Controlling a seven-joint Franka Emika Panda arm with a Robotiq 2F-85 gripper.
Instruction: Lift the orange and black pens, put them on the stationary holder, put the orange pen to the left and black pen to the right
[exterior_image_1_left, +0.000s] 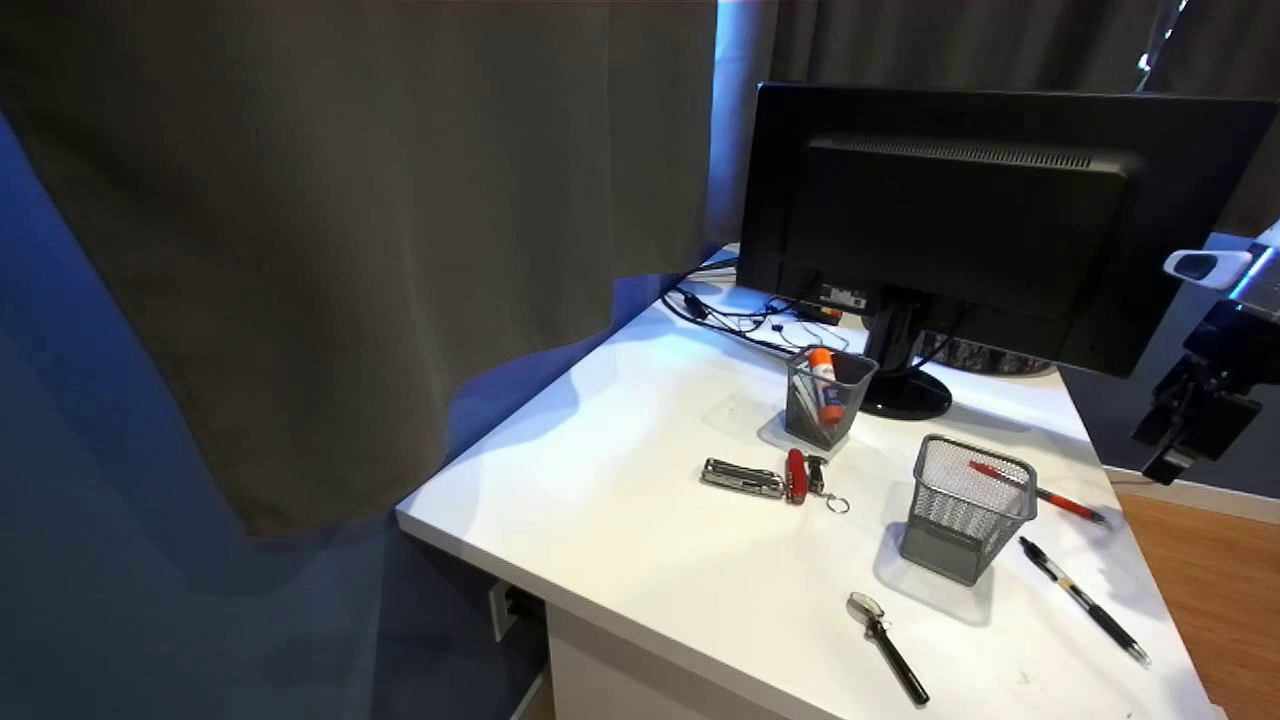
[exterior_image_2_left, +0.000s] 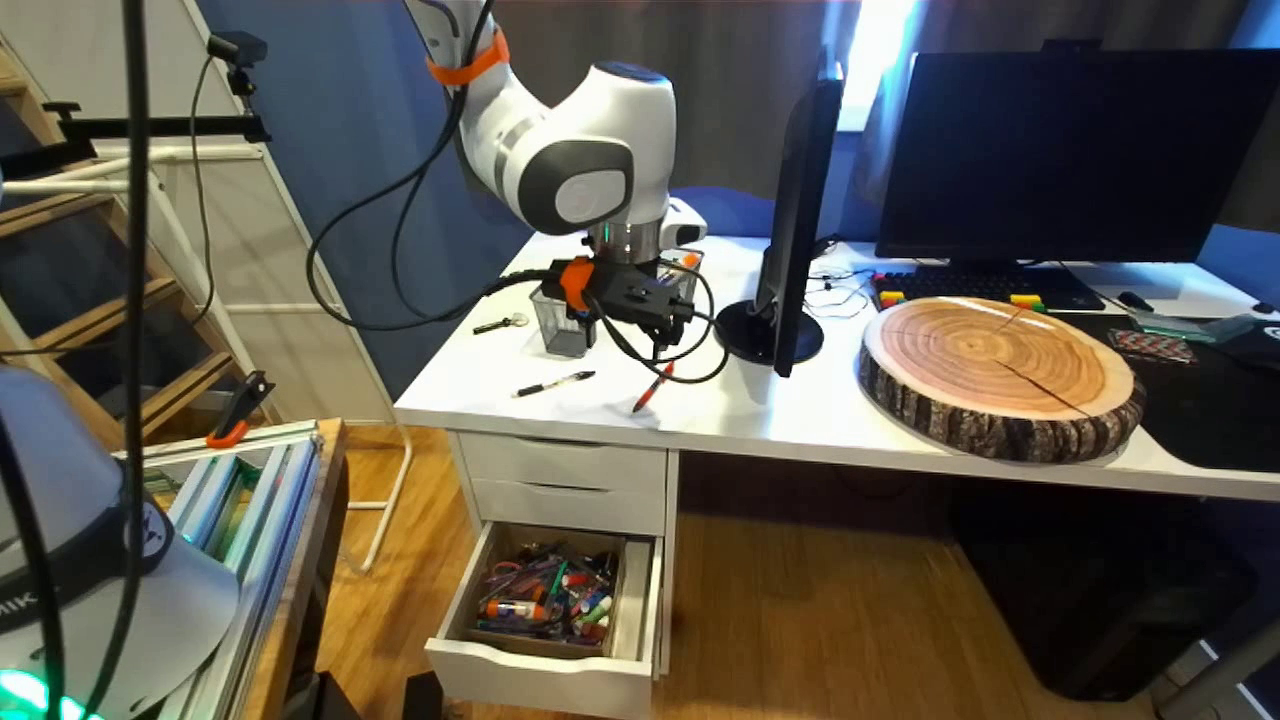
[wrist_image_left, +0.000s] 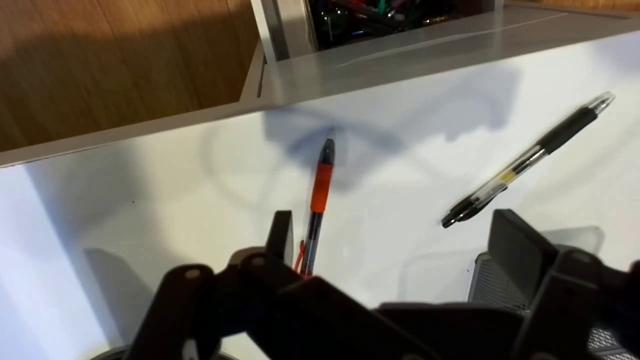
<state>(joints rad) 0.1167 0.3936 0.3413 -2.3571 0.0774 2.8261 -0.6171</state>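
The orange pen (exterior_image_1_left: 1072, 506) lies on the white desk beside the mesh holder, partly seen through its mesh. It also shows in both the exterior view (exterior_image_2_left: 650, 391) and the wrist view (wrist_image_left: 321, 187). The black pen (exterior_image_1_left: 1085, 602), black with a clear barrel, lies nearer the desk corner; the wrist view shows it whole (wrist_image_left: 530, 157). The stationary holder (exterior_image_1_left: 940, 545), a grey mesh box, stands upright and empty; its edge shows under the right finger in the wrist view (wrist_image_left: 492, 282). My gripper (wrist_image_left: 395, 235) is open and empty above the desk, the orange pen nearer its left finger.
A second mesh box (exterior_image_1_left: 820, 415) holds a glue stick and other items. A black monitor (exterior_image_1_left: 960, 220) stands behind. A multitool (exterior_image_1_left: 745, 478), a red knife (exterior_image_1_left: 796, 476) and a black-handled item (exterior_image_1_left: 890, 650) lie on the desk. An open drawer (exterior_image_2_left: 545, 680) juts out below.
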